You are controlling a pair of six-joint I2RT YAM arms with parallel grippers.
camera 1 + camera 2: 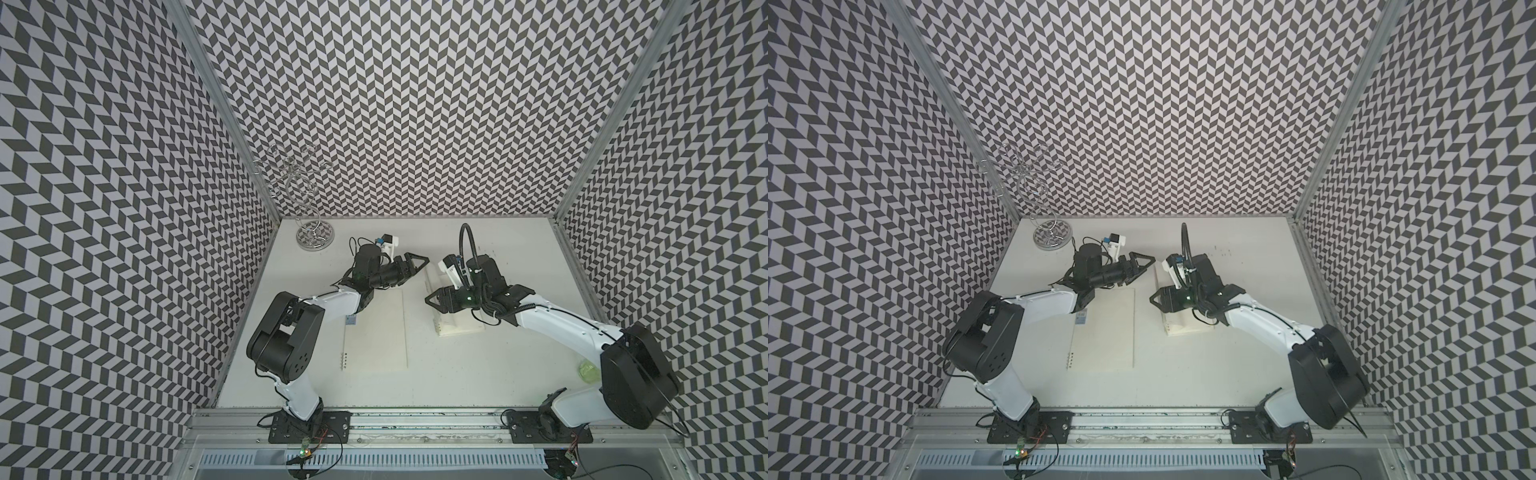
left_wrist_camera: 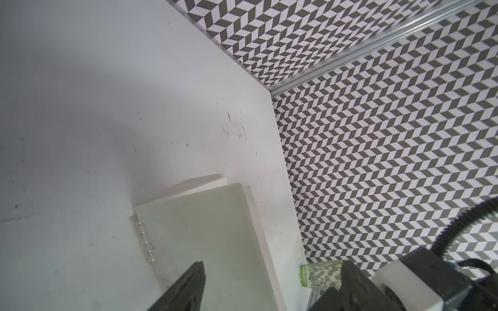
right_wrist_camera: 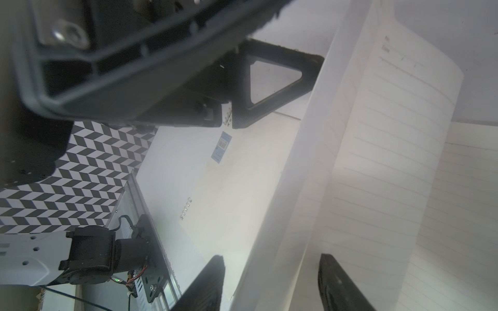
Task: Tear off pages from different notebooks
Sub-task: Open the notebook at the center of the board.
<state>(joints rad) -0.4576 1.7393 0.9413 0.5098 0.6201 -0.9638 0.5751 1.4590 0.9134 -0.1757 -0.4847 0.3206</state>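
Two wire-ring-bound notebooks lie on the white tabletop [image 1: 457,386], and two black parallel grippers face each other above them.

The right gripper [image 1: 432,301] hangs over the smaller notebook with the greenish frosted cover [image 1: 457,328]. In its wrist view the right gripper [image 3: 269,280] has its jaws partly apart, astride two raised sheets. These are the frosted cover [image 3: 304,175] and one cream lined page [image 3: 390,134], both curving up from the opened book. I cannot tell whether either finger presses on them.

The left gripper [image 1: 417,266] is just past that notebook's far end, opposite the right gripper. Its jaws are spread wide with nothing between them. In its wrist view the greenish cover [image 2: 210,229] stands ahead of its fingertips. Whether a fingertip touches the cover's edge I cannot tell.

The larger notebook with the whitish frosted cover [image 1: 374,332] lies flat beside the right gripper's tip and partly under the left arm. It carries one small blue label [image 1: 351,320].

One chrome wire stand [image 1: 314,239] is behind the left gripper, and one green-tinted glass [image 1: 588,368] stands near the right arm's base.
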